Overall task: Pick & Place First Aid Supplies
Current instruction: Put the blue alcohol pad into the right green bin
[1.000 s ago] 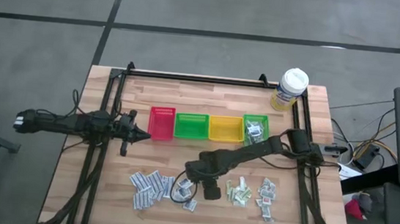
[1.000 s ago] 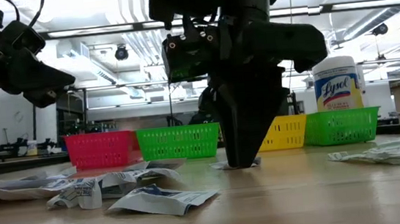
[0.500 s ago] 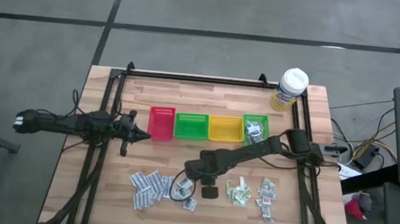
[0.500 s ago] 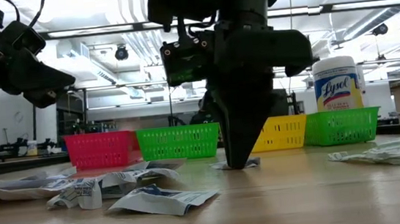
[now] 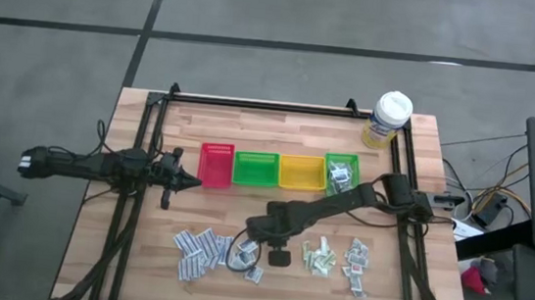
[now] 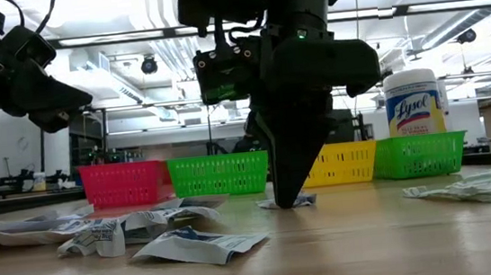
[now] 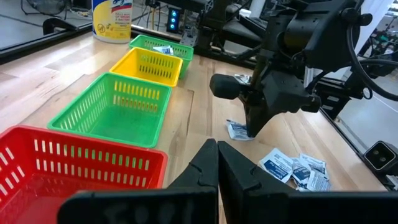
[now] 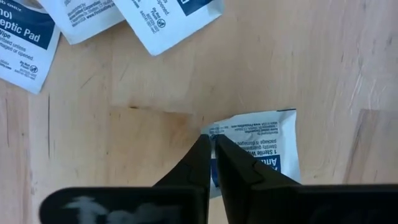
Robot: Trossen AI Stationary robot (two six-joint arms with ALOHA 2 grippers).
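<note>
My right gripper (image 6: 288, 198) points down at the table's middle front, shut at the edge of a white-blue sachet (image 8: 258, 146), one of the first aid supplies. Loose white-blue sachets (image 5: 201, 252) lie flat to its left. Pale green ones (image 5: 318, 257) and white-red ones (image 5: 358, 262) lie to its right. My left gripper (image 7: 217, 155) hangs shut above the table's left side, beside the red bin (image 5: 216, 165), and holds nothing. My right gripper comes from above, pointing down, with its fingertips (image 8: 204, 144) closed at the sachet's edge near one corner (image 8: 219, 129). The fingers cover the spot itself. The sachet lies flat on the table (image 6: 299, 202), not lifted.
A row of red, green (image 5: 256, 168), yellow (image 5: 300, 172) and small green (image 5: 341, 173) bins stands behind the sachets; the small green one holds a few sachets. A wipes tub (image 5: 387, 119) stands at the far right corner. Dark frame rails run along both sides.
My right gripper has shut: its fingers stood apart over the white-blue sachet and now meet in a point at its edge on the table. The arm has kept its place over the table.
</note>
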